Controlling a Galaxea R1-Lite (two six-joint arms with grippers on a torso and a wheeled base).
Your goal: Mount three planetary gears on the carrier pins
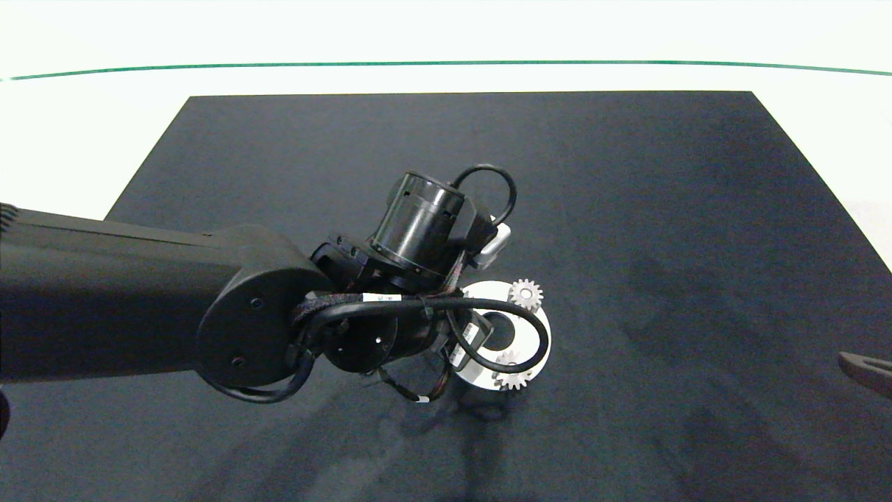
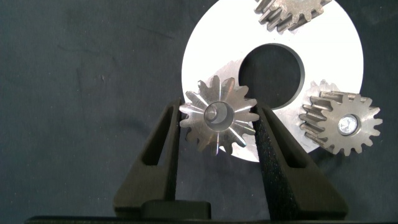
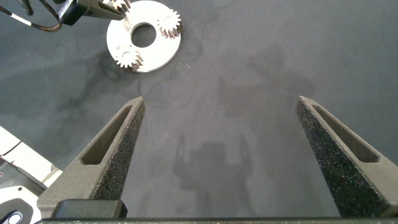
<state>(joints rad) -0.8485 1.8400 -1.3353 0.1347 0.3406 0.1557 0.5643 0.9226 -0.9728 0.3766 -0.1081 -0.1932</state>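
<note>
While the left arm reaches in from the table's left edge, its left end effector point(image 2: 217, 124) sits right over the white carrier disc point(image 1: 536, 348), both grey fingers point(image 2: 158, 155) clamped on the third planetary gear point(image 2: 217, 122). That gear is just above a carrier pin point(image 2: 214, 113), whose pale tip shows through the centre hole, at the disc's rim on the arm's side. Two more planetary gears are already seated: one point(image 1: 525, 293) on the disc's far side, one point(image 1: 513, 371) on its near side, its pin end point(image 2: 346, 126) gleaming in the bore. The three gears stand apart around the big centre hole, no teeth touching.

Room to move? Plenty. The disc lies near the middle of the black mat point(image 1: 662, 209), with bare mat all round and the mat's far and right edges well away; a green line point(image 1: 446, 63) runs across the pale table beyond. The right end effector point(image 3: 217, 155) hangs by the right edge, fingers spread wide and gripping nothing, well apart from the disc.

Small white labels sit on the left arm's cable point(image 1: 380, 297), too small to read.
</note>
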